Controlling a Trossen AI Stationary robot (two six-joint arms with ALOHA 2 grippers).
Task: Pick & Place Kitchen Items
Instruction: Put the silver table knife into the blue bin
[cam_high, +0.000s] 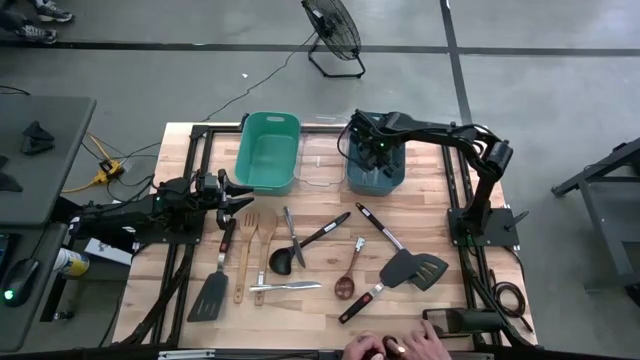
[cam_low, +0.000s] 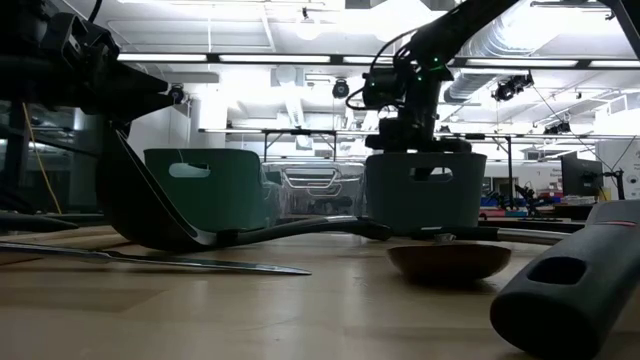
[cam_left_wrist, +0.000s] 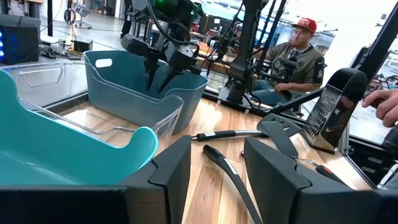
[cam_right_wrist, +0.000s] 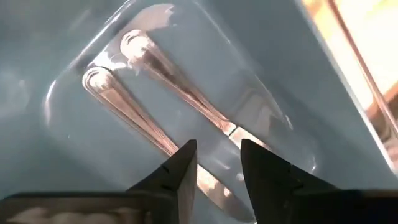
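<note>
**Wooden bench, plastic bins, scattered utensils**

Pale wood planks make up the bench (cam_high: 440, 225), framed by dark rails. Along its far edge stand three rectangular tubs with rounded corners: a green bin (cam_high: 267, 150), a clear bin (cam_high: 322, 160) between, and a blue bin (cam_high: 375, 168).

The right gripper (cam_right_wrist: 217, 165) hangs inside the blue bin, its fingers parted with nothing between them. Just under them, on the smooth bin floor, lie two slim silver cutlery pieces (cam_right_wrist: 155, 74) side by side, polished handles running parallel along the bin's length.

The left gripper (cam_high: 238, 194) sits over the bench's left side near the green bin, fingers spread and empty.

Largest on the open bench is a slotted black spatula (cam_high: 412, 268), its flat blade toward the right side. A red-handled black spatula (cam_high: 214, 282) lies lengthwise, blade toward the near edge. Beside it two wooden utensils (cam_high: 252, 245) run nearly parallel, heads pointing toward the bins. A black ladle (cam_high: 298, 250) lies diagonally, bowl nearest. A small wooden spoon (cam_high: 349, 278) rests bowl-down near the middle.

A person's hands (cam_high: 395, 348) show at the near edge.
</note>
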